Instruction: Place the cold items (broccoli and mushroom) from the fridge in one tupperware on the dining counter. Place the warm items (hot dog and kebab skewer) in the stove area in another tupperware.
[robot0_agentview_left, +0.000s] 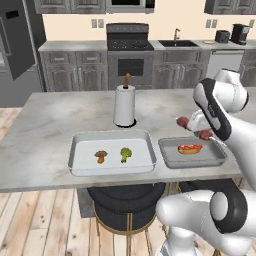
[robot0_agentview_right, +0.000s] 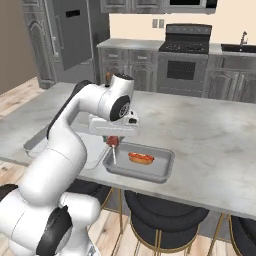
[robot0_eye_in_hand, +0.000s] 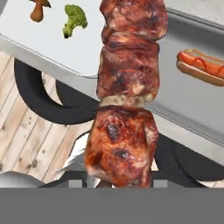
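Holding the skewer (robot0_eye_in_hand: 127, 96) above the counter (robot0_agentview_left: 45, 125), the gripper (robot0_agentview_left: 196, 126) sits over the left end of the darker tub (robot0_agentview_left: 170, 156) — its fingers are clamped on the skewer, which in the hand view runs up the middle as three browned meat chunks with a pale piece between the lower two. In the left base view the skewer sticks out to both sides of the hand, one meat end toward the roll (robot0_agentview_left: 124, 106) and one just above the tub's back rim. In the right base view its thin stick points down into the tub's near-left corner, whether it touches the floor I cannot tell.

The hot dog (robot0_agentview_left: 190, 148) lies inside that darker tub, near the middle, clear of the skewer. Just beside it on the left stands the lighter tub (robot0_agentview_left: 80, 142), holding the mushroom (robot0_agentview_left: 101, 156) and the broccoli (robot0_agentview_left: 125, 154) side by side, apart from each other, mushroom on the left. The two tubs sit near the counter's front edge, close together but not touching as far as I can see. Behind the lighter tub the roll stands upright on its holder — dark stools (robot0_agentview_left: 125, 200) show under the counter edge
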